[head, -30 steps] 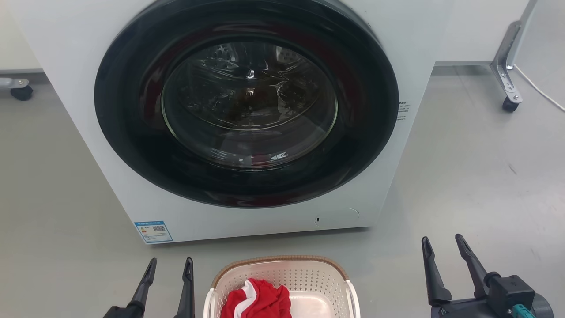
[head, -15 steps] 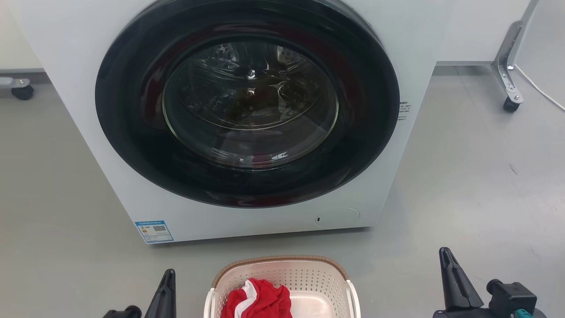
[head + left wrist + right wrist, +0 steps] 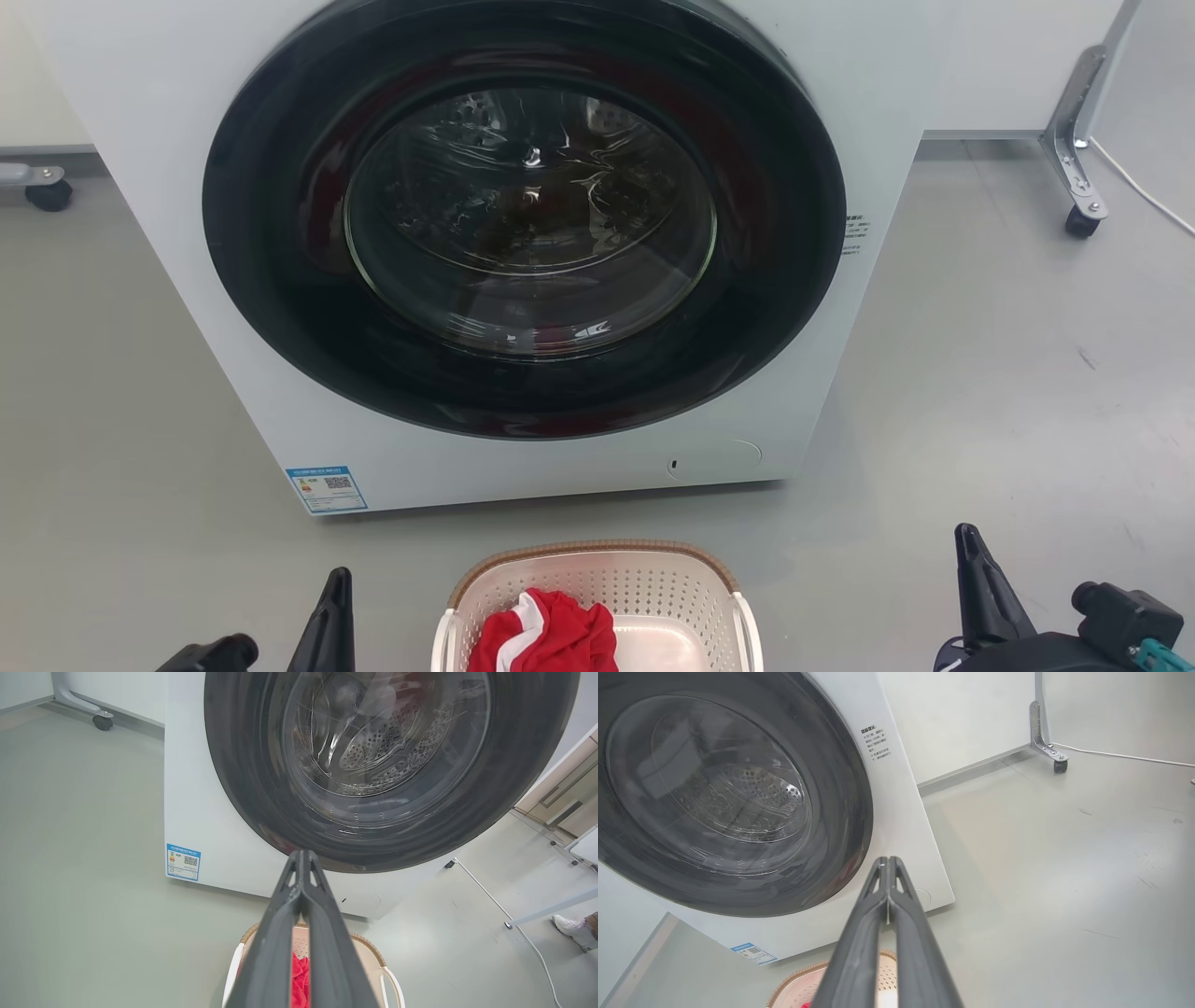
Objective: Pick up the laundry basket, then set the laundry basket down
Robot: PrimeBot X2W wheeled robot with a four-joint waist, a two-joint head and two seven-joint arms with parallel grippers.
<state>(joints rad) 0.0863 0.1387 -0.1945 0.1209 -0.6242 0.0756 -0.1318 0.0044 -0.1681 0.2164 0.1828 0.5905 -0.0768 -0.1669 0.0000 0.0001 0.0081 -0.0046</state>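
**A:** Where does the laundry basket (image 3: 658,583) lie from your jaws?

**B:** Between them. It stands on the floor (image 3: 1008,373), inward of both arms: right of your left gripper (image 3: 338,588), left of your right gripper (image 3: 969,560), and lower than both sets of tips. In the left wrist view it sits straight beneath that gripper. In the right wrist view it lies down and to the left.

**A:** Which arm is nearer?

**B:** The left, as I read the head view. Its tips stand closer to the basket's side than the right's do.

**A:** And the jaws?

**B:** Both pairs are pressed together tip to tip, with nothing between them.

**A:** Long axis?

**B:** You can't settle it. The far brown rim (image 3: 597,546) runs crosswise from one gripper toward the other, but the near part is cut off. One white handle (image 3: 744,625) faces outward toward your right jaws, and its twin faces your left (a layout that suits a two-armed hold, I'd judge).

**A:** How far along are you?

**B:** The basket is grounded with a red cloth (image 3: 551,635) inside and both grippers are clear of it. That fits a basket waiting to be lifted, or one set back down.

**A:** Surface and room?

**B:** The floor is smooth, grey and level. Ahead of your tips the washing machine (image 3: 579,467) stands near the basket's far rim, so there is little room forward. Outward of the right jaws the floor is open, with a castered frame leg (image 3: 1074,177) and a cable (image 3: 1139,187) well apart.
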